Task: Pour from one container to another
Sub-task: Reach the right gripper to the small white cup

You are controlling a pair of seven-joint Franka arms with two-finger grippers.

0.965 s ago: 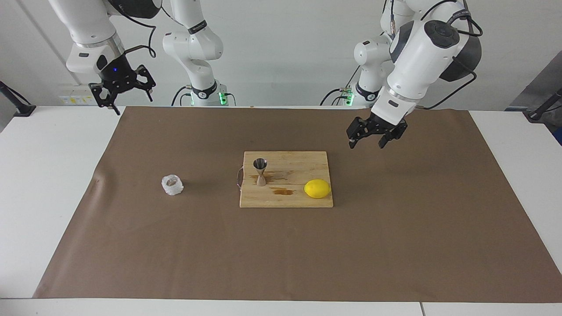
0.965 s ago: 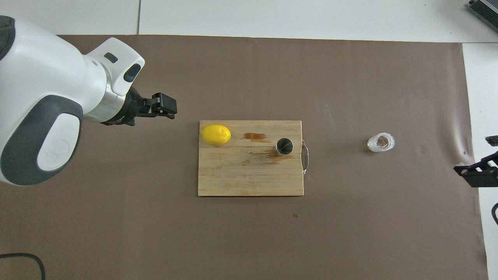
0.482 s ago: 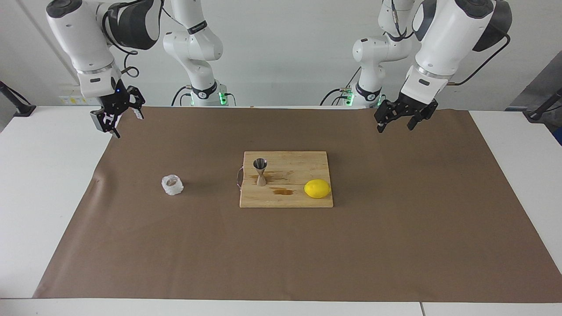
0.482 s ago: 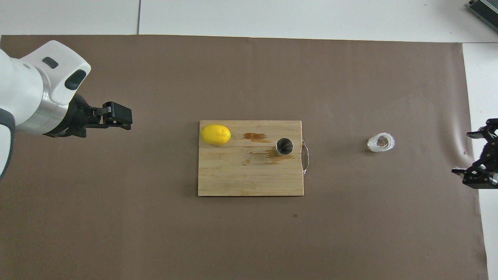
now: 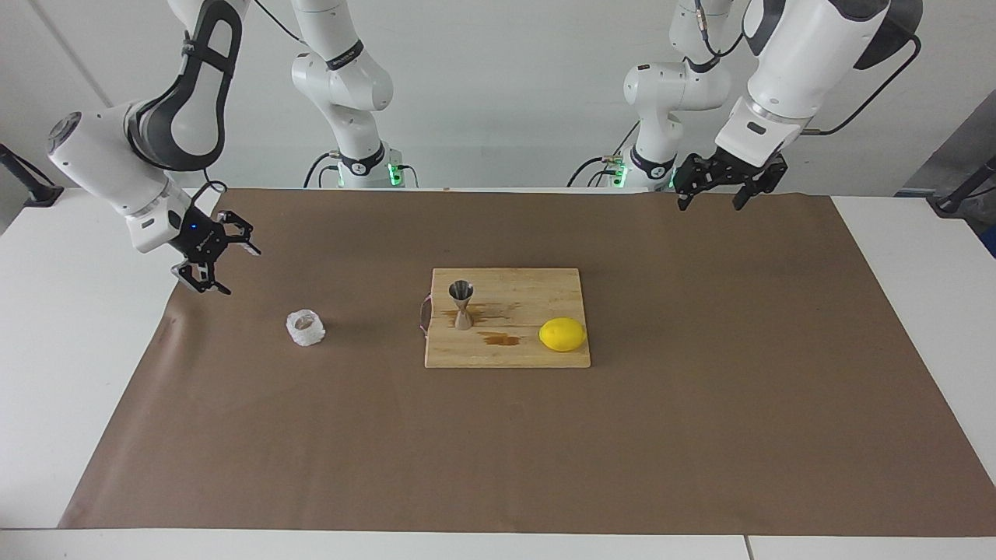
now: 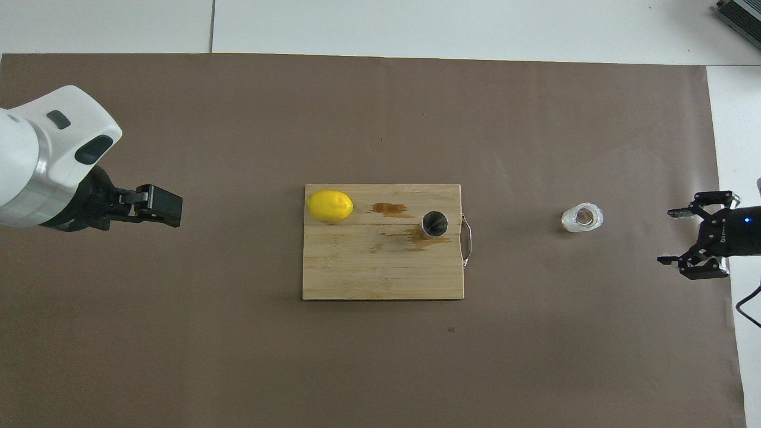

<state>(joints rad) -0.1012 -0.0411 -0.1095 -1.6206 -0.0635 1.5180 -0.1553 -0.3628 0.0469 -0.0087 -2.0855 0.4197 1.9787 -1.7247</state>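
1. Down from high up a second ago: right gripper (image 5: 233,268), now low over the mat's edge at the right arm's end, jaws apart, empty, turned toward the cup (image 5: 305,327).
2. Cup upright on the mat, unmoved, near that gripper but untouched; probably the next grasp.
3. Jigger (image 5: 461,305) upright on the cutting board (image 5: 506,354), unmoved; lemon (image 5: 562,334) on the same board.
4. Pulled back from near the board: left gripper (image 5: 710,204), jaws apart, empty, still moving back.
5. Pour not yet begun.
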